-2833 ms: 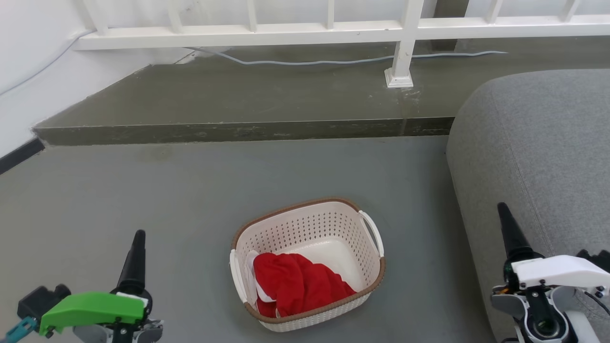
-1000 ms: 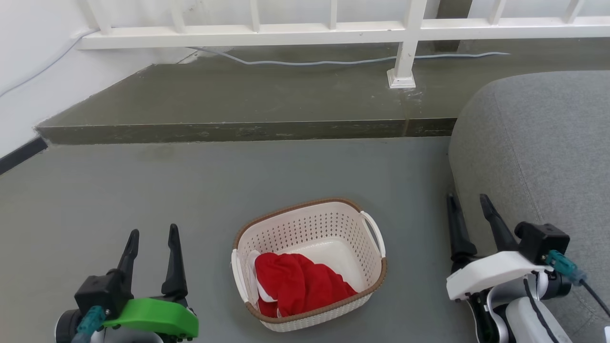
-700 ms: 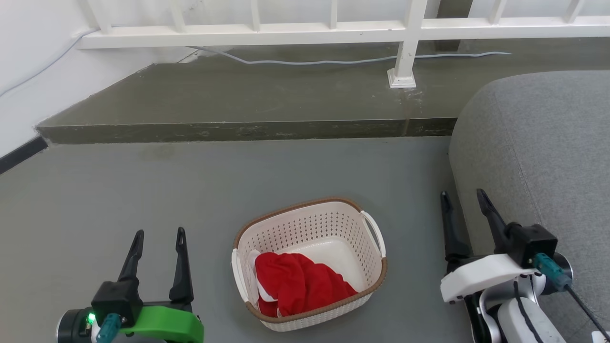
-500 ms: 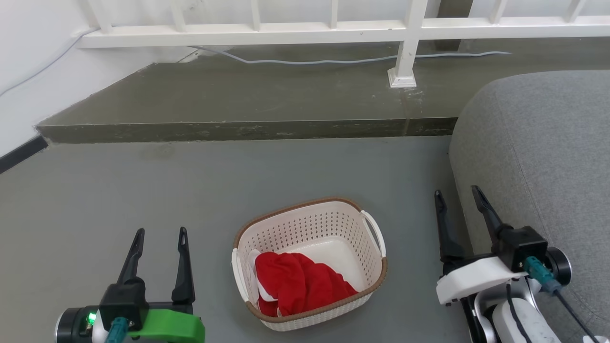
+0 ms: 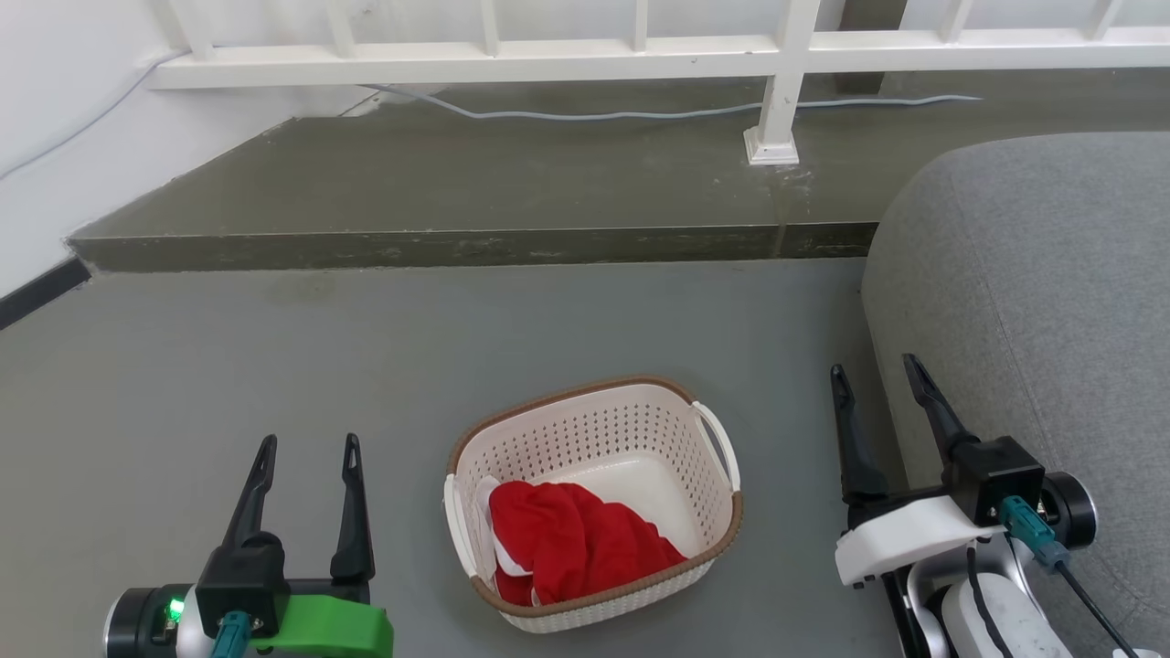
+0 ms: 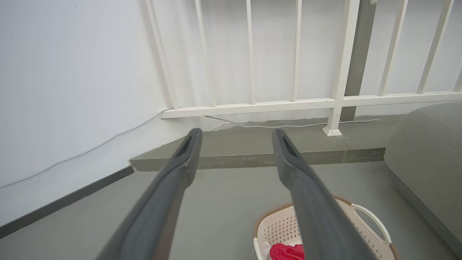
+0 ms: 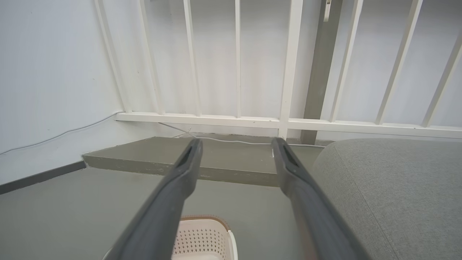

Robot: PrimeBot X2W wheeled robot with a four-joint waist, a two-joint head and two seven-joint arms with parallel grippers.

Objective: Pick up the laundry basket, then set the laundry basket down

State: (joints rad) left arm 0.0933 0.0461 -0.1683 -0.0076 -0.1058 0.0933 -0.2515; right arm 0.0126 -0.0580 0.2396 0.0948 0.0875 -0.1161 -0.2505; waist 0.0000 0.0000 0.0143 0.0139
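Note:
The laundry basket (image 5: 594, 439) sits on the grey floor in the lower middle of the head view, cream with perforated sides, a brown rim and white side handles; a red cloth (image 5: 571, 544) lies inside it. My left gripper (image 5: 308, 443) hovers to the basket's left, open and empty. On the basket's right, my right gripper (image 5: 873, 367) is open and empty too, close to the sofa. The left wrist view catches the basket (image 6: 278, 225) low between and right of the open left gripper (image 6: 234, 131). A corner of the basket (image 7: 205, 236) peeks out below the open right gripper (image 7: 236, 141).
A grey sofa (image 5: 1033, 302) bulks along the right, right beside my right arm. A raised concrete step (image 5: 475, 247) crosses behind the basket, with a white railing (image 5: 640, 59) and a grey cable (image 5: 585, 114) on it. A white wall (image 5: 55, 119) closes the left.
Both grippers have turned from edge-on to showing two spread fingers. The left one moved right toward the basket, and the right one moved left and forward beside it. The basket stayed put.

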